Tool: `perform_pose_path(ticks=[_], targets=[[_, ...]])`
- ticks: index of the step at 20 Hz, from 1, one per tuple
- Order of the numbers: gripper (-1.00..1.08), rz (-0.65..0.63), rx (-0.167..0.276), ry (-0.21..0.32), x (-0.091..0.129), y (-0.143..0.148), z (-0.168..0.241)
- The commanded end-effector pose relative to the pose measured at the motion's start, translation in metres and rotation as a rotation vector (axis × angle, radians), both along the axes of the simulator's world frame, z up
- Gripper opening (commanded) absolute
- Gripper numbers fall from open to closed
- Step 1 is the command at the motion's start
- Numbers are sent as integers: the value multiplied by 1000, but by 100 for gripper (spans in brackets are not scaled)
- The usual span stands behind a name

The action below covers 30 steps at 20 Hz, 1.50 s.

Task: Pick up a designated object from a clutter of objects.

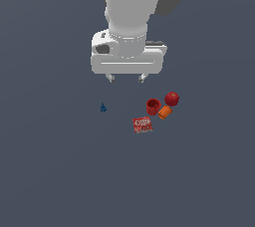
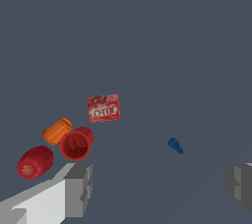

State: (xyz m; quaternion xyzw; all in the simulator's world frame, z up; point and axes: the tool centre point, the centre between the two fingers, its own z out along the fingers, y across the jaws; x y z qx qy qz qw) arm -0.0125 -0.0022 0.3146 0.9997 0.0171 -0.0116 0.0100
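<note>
The designated object, a small flat red box with white label markings, lies on the grey floor at the near edge of the clutter; the wrist view shows the box too. Behind it are a red cup, an orange cylinder and a red ball. A tiny blue cone stands apart toward the exterior view's left. My gripper hangs open above the floor, behind the clutter, holding nothing. In the wrist view its fingers frame the scene, wide apart.
In the wrist view the red cup stands upright with its mouth showing, the orange cylinder and red ball beside it, and the blue cone apart. Plain grey floor surrounds everything.
</note>
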Motion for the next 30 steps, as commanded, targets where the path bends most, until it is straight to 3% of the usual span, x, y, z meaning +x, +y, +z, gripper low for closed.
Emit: perform_pose_path(ticks=[1,10,17,30], targets=[[100,0,0,0,0,0,0],[100,7,-21,40,-5,-17,-6],[100,-5,-19,38,-4,-16,-8],[100,-178,-12,27,5,-1,-38]])
